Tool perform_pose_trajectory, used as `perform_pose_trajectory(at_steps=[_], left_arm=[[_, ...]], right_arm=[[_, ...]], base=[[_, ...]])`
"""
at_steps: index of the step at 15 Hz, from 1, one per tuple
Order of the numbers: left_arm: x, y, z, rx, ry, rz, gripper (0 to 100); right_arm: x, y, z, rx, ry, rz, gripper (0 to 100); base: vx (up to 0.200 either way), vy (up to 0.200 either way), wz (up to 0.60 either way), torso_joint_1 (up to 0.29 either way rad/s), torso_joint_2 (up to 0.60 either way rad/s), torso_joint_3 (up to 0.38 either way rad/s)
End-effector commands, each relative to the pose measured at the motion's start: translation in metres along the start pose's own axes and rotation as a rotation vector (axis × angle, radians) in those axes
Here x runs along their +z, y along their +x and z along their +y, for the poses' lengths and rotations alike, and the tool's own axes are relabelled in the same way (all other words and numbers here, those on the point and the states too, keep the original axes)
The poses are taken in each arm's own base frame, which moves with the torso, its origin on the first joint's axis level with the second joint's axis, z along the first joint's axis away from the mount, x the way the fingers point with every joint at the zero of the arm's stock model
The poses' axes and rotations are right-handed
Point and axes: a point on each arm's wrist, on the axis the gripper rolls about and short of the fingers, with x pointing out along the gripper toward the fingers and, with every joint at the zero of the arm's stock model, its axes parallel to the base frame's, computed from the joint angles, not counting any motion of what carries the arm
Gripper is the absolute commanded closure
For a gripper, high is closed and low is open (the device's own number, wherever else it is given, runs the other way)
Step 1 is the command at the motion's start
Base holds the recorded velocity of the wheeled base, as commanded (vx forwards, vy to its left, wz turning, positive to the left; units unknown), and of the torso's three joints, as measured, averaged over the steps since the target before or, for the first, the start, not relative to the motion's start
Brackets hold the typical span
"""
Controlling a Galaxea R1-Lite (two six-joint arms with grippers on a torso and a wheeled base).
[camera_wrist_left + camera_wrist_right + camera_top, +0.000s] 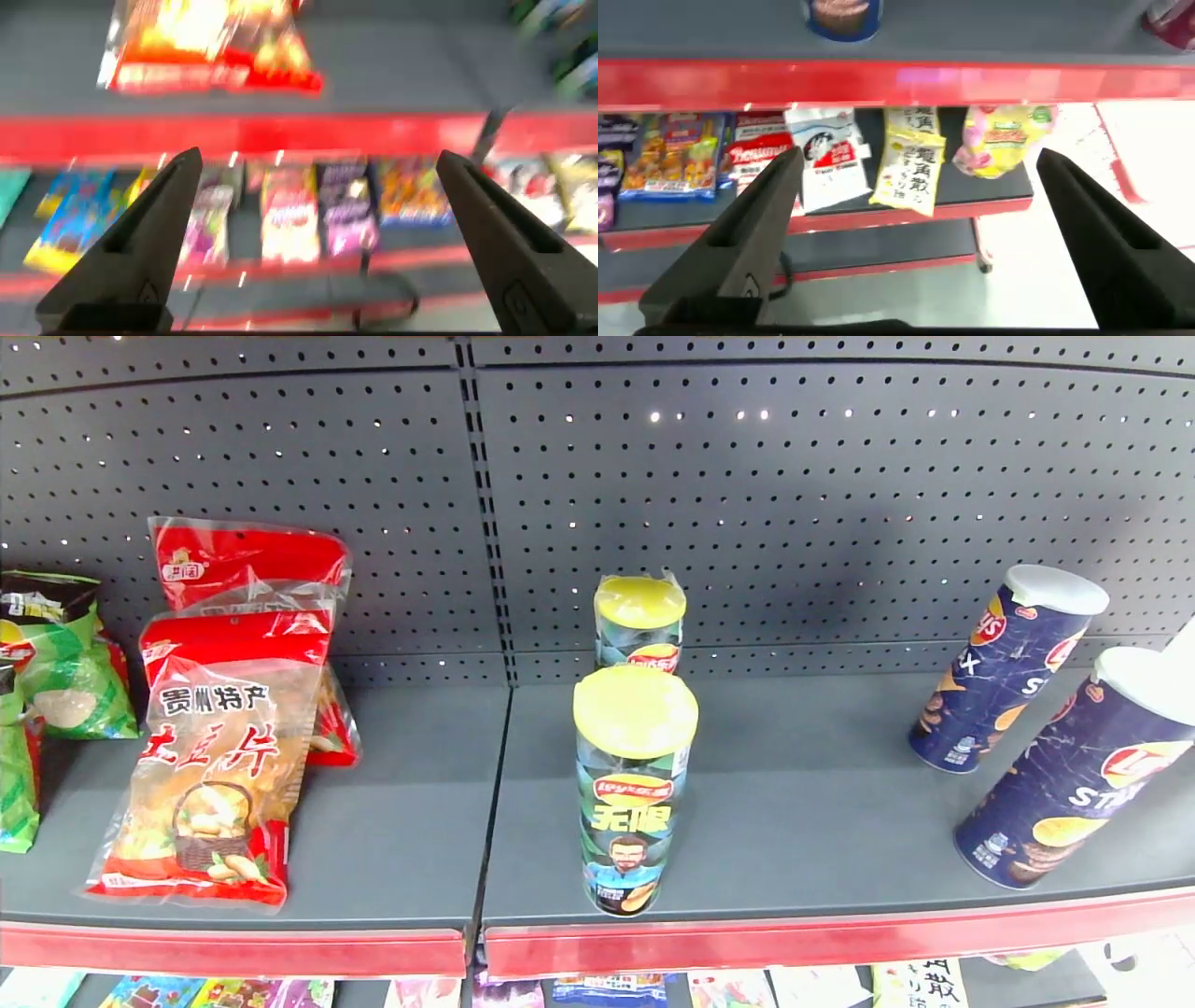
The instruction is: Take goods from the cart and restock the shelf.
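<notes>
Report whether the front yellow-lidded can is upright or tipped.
Upright: the front yellow-lidded can stands base-down on the shelf.

Left hand (319, 157) and right hand (920, 154): dark grey wedge fingers (140, 243) (matte, tapering)

Shelf deck (803, 784) smooth matt grey, with a painted-metal look; pegboard (840, 523) the same matt grey, evenly perforated; edge strip (794, 933) glossy red plastic, catching light; red bag (210, 756) glossy clear film, crinkled, with printed panels; front can (633, 803) in shiny printed wrap, its yellow lid (635, 711) smooth, dull plastic; rear can (639, 621) under loose, glinting film; blue cans (1004, 667) with a slight sheen, material unclear; their white lids (1055, 588) smooth plastic; left gripper (320, 157) and right gripper (920, 154) matt, dark, plain-surfaced.
</notes>
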Motion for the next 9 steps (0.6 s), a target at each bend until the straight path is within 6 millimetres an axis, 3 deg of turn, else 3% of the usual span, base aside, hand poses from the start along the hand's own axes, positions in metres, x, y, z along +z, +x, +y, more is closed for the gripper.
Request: perform_pose_trajectory(at_steps=[1,4,7,9], left_arm=[[-0.015,0.01,-0.001,-0.109,0.008,-0.098,0],[-0.016,0.01,-0.001,-0.101,0.037,-0.075,0],[-0.017,0.01,0.0,-0.058,0.041,-0.077,0],[-0.017,0.01,0.001,-0.055,0.044,-0.078,0]], right_arm=[[-0.014,-0.002,0.002,0.08,-0.005,-0.059,0],[-0.015,0.003,0.003,0.091,0.003,-0.097,0],[-0.017,0.022,0.006,0.068,0.053,-0.328,0],[-0.018,0.022,0.005,0.053,0.079,-0.309,0]], base=[[0.0,0.0,0.0,0.0,0.0,0.0],[0.0,0.0,0.0,0.0,0.0,0.0],[0.0,0.0,0.0,0.0,0.0,0.0],[0.0,0.0,0.0,0.0,0.0,0.0]])
